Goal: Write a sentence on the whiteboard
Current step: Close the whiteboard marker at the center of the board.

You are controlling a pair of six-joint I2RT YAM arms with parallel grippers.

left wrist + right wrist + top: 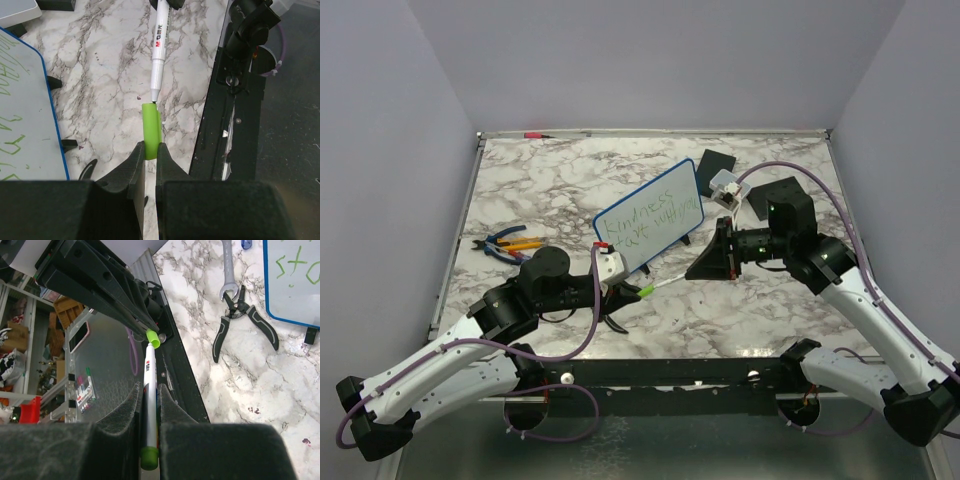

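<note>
The whiteboard [650,215] stands tilted near the middle of the tabletop [550,185], with the green sentence [650,224] on it in two lines. By the look of it the writing is done and the step in hand is recapping.

The left end effector [151,150] is clamped on the lower end of the green cap [151,130]. The right end effector [149,400] is closed around the barrel of the marker [148,385]. The marker tip sits right at the cap's open mouth, close to the near edge of the tabletop.

The risk lies in alignment. The tip meets the cap at its rim rather than dead centre, so a push could jam it there, smear ink, or lever the cap sideways out of its shallow grip. A cap knocked loose here could roll off the near edge. The marker could also slide back between the fingers if the push meets resistance.
</note>
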